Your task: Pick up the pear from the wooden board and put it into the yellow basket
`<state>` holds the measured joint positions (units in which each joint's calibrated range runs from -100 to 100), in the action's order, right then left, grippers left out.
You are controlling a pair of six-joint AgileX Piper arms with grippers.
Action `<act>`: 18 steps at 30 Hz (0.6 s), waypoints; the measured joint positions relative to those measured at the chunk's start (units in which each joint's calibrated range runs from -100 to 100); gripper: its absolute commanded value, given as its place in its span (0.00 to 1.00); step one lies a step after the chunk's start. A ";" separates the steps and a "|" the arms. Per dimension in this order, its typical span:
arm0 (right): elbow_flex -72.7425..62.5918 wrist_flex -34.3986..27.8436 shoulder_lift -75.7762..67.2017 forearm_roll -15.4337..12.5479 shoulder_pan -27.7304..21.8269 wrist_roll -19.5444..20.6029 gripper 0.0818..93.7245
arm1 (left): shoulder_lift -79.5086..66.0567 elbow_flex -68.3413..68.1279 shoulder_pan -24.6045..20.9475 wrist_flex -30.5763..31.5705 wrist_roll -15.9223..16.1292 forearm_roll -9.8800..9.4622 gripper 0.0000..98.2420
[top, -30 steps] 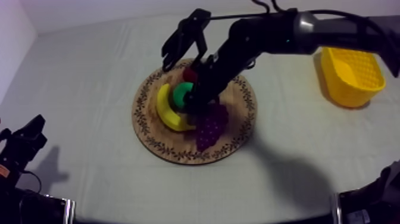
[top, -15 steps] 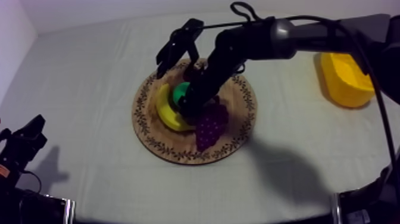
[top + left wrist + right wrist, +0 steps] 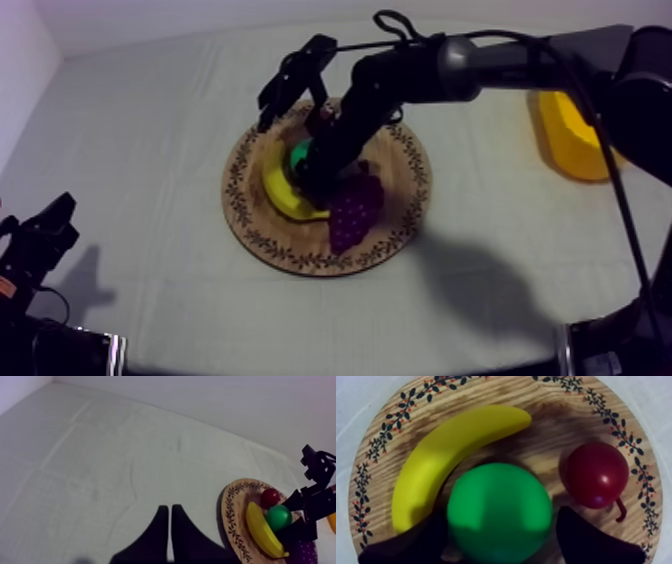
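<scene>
Since 1 second ago the right arm has sunk lower over the pear [image 3: 499, 503], which lies on the wooden board [image 3: 546, 431]. The right gripper [image 3: 498, 521] straddles it, its 2 fingers apart. The banana [image 3: 446, 456] and small red fruit [image 3: 596, 475] flank it. The yellow basket [image 3: 565, 140] sits well apart. The left gripper [image 3: 170, 509], closed on nothing, hangs above the tabletop [image 3: 150, 120].

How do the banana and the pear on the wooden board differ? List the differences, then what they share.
The banana is yellow, long and curved; the pear is green and looks round from above. The pear sits between the open jaws of the right gripper; the banana lies outside them. Both rest on the wooden board.
</scene>
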<state>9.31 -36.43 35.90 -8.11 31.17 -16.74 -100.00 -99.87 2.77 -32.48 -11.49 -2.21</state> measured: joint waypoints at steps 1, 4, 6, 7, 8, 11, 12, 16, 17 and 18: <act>-0.08 0.19 0.17 0.00 -0.05 -0.03 0.56 | 0.00 0.00 0.00 0.00 0.00 0.00 0.00; -0.08 0.30 0.48 0.00 -0.07 -0.19 0.51 | 0.00 0.00 0.00 0.00 0.00 0.00 0.00; -0.01 0.73 0.63 0.00 -0.07 -0.43 0.49 | 0.00 0.00 0.00 0.00 0.00 0.00 0.00; -0.01 0.96 0.79 0.00 -0.07 -0.51 0.49 | 0.00 0.00 0.00 0.00 0.00 0.00 0.00; 0.15 1.34 0.87 0.00 -0.07 -0.55 0.48 | 0.00 0.00 0.00 0.00 0.00 0.00 0.00; 0.36 1.62 0.93 0.00 -0.11 -0.52 0.48 | 0.00 0.00 0.00 0.00 0.00 0.00 0.00; 0.42 1.71 0.93 0.05 -0.11 -0.42 0.47 | 0.00 0.00 0.00 0.00 0.00 0.00 0.00; 0.97 1.58 0.17 0.81 -0.25 0.02 0.47 | 0.00 0.00 0.00 0.00 0.00 0.00 0.00; 1.28 1.47 -0.26 1.12 -0.29 0.24 0.47 | 0.00 0.00 0.00 0.00 0.00 0.00 0.00; 1.58 1.37 -0.80 1.12 -0.34 0.45 0.46 | 0.00 0.00 0.00 0.00 0.00 0.00 0.00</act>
<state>10.90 -35.05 35.10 -6.99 30.83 -16.30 -100.00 -99.87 2.77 -32.48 -11.49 -2.21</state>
